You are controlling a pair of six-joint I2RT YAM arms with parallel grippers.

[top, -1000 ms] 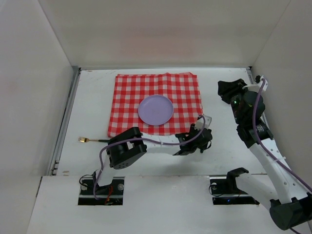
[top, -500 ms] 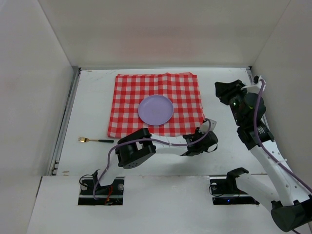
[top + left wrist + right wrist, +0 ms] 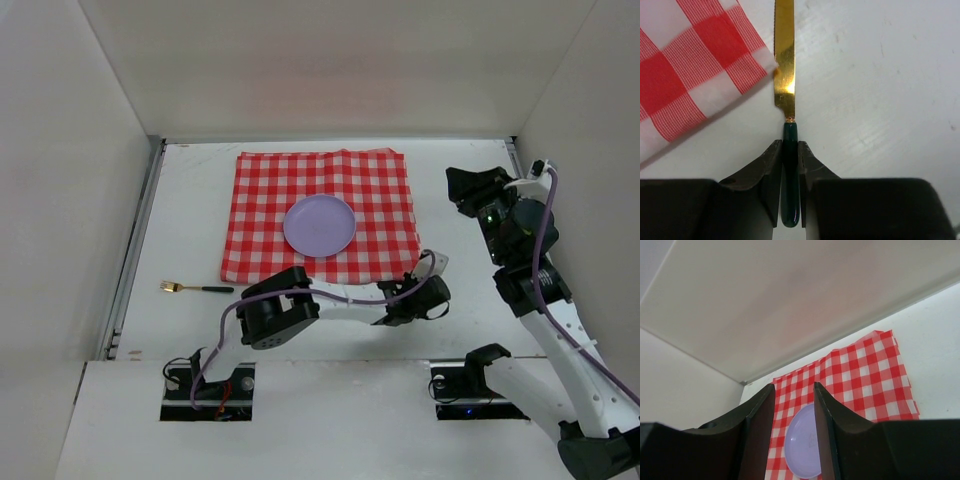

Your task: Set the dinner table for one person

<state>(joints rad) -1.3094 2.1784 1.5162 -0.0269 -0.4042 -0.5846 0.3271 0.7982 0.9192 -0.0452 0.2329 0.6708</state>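
Observation:
My left gripper (image 3: 789, 146) is shut on the dark green handle of a gold-bladed knife (image 3: 784, 65). The knife lies low over the white dinner table (image 3: 880, 75), its blade beside the near right corner of the red-and-white checked cloth (image 3: 685, 75). In the top view this gripper (image 3: 428, 295) sits just off the cloth's near right corner (image 3: 320, 205). A lilac plate (image 3: 319, 225) rests in the middle of the cloth. My right gripper (image 3: 468, 188) is raised at the right, open and empty, and in its wrist view its jaws (image 3: 794, 390) frame the plate (image 3: 802, 445).
A gold fork with a dark handle (image 3: 195, 288) lies on the table (image 3: 190, 220) left of the cloth. White walls enclose the table on the left, back and right. Metal rails run along the table's side edges.
My left gripper has moved slightly nearer and down and closed on the knife. The right arm shifted slightly.

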